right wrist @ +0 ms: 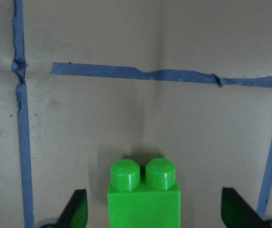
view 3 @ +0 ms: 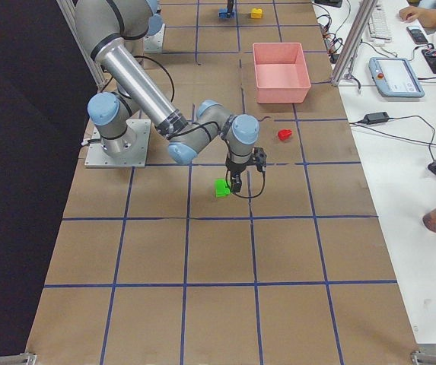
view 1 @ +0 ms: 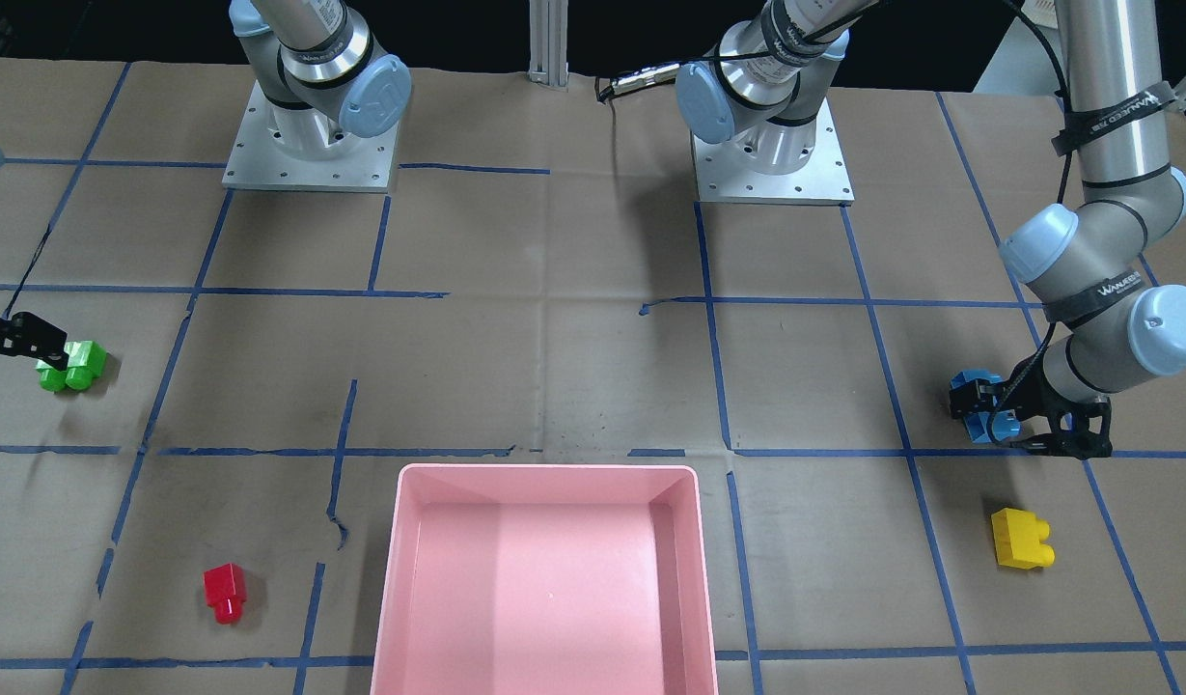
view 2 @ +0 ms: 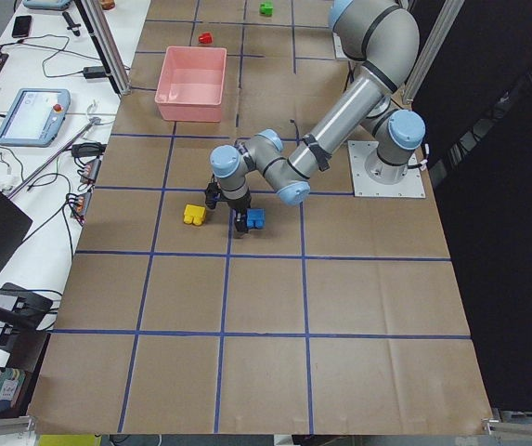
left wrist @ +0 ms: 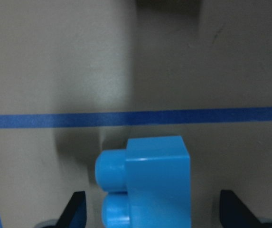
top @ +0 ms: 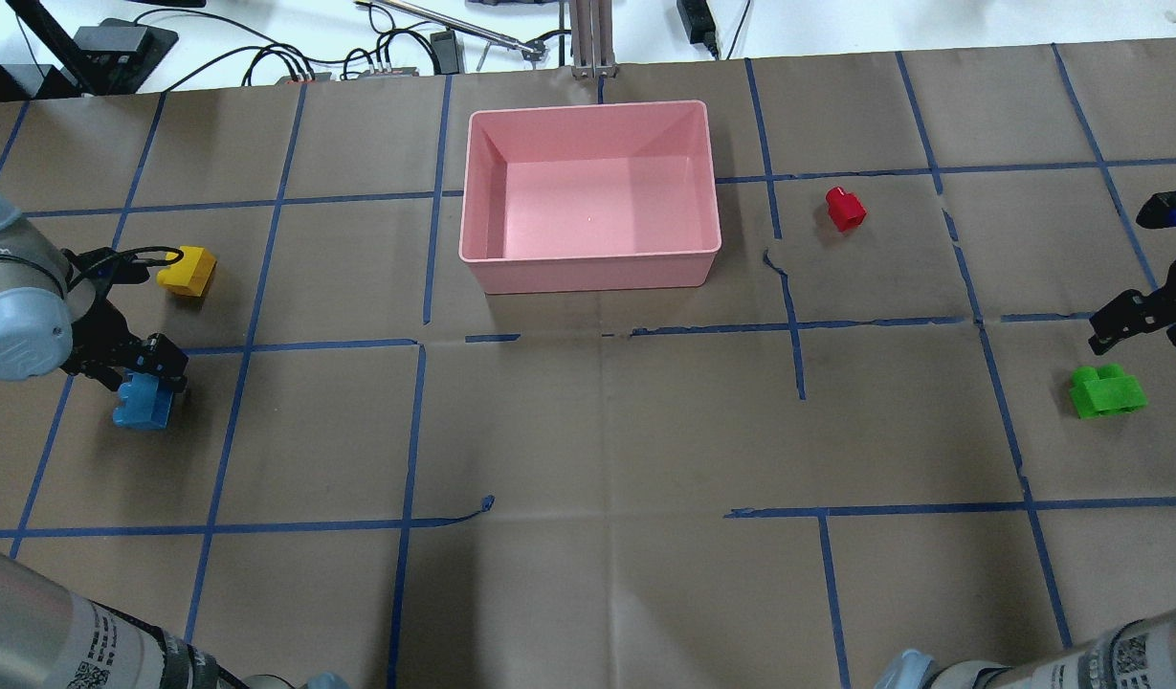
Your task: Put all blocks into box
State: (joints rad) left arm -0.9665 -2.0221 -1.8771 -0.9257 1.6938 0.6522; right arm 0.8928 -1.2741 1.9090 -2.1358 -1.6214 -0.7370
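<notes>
Left arm: the left fingers (left wrist: 77, 212) are spread wide, one on either side of the blue block (left wrist: 157, 185), with a visible gap on each side in the wrist view. Nothing is grasped. The blue block lies on the tabletop (top: 597, 431), just short of a blue tape line (left wrist: 136, 118), with its studs turned sideways.

Right arm: the right fingers (right wrist: 77, 210) are likewise released. They straddle the green block (right wrist: 144, 199) without touching it. The green block rests on the tabletop with its two studs pointing away from the wrist camera, towards a torn tape line (right wrist: 140, 73).

Box: the pink box (top: 588, 273) sits at the far middle of the tabletop in the overhead view, well apart from both arms.

Remaining blocks: the yellow block (top: 188, 271) lies on the robot's left side, near the blue block and closer to the far edge. The red block (top: 845, 208) lies on the robot's right side, near the box but not touching it.

Status: all four blocks are outside the box, on the tabletop.
</notes>
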